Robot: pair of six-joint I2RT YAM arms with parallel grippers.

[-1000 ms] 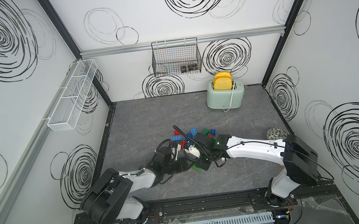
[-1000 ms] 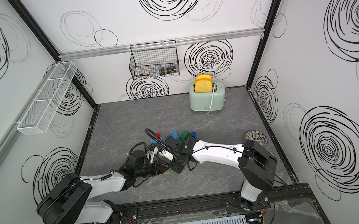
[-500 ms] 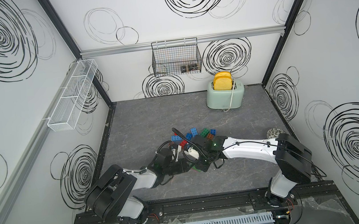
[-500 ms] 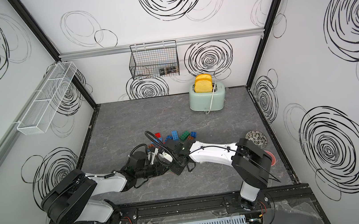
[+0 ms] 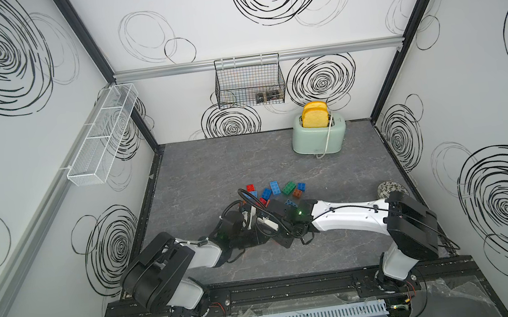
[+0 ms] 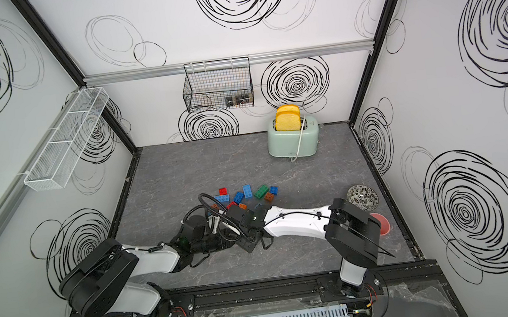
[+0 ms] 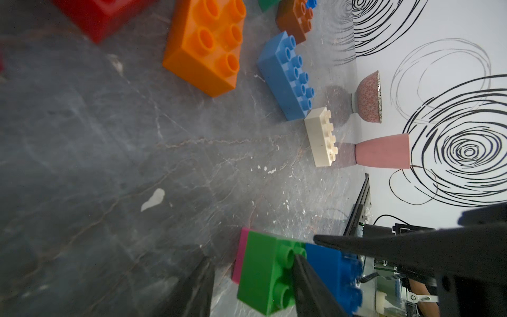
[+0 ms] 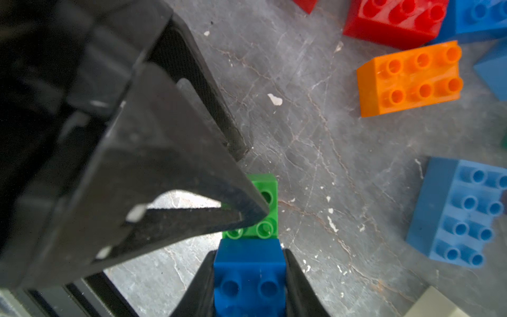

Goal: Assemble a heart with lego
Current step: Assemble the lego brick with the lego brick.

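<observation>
Both grippers meet low over the floor in front of the loose lego pile (image 5: 278, 191). My left gripper (image 7: 252, 258) is open around a green brick (image 7: 266, 277) that sits on a pink brick (image 7: 241, 255). One finger lies across the green studs and the other stands at the pink side. My right gripper (image 8: 249, 252) is shut on a dark blue brick (image 8: 248, 271), which butts against the green brick (image 8: 267, 189). In both top views the arms hide these bricks; the left gripper (image 5: 260, 235) and the right gripper (image 5: 280, 239) nearly touch.
Loose on the floor are an orange brick (image 7: 208, 46), a blue brick (image 7: 288, 74), a white brick (image 7: 321, 137) and a red brick (image 8: 392, 19). A mint toaster (image 5: 319, 135) stands at the back. A patterned bowl (image 6: 363, 197) and a pink cup (image 6: 382, 224) stand near the right wall.
The left jaws have narrowed around the green brick. The right arm's elbow has drifted slightly left. The grippers' meeting place has stayed about the same.
</observation>
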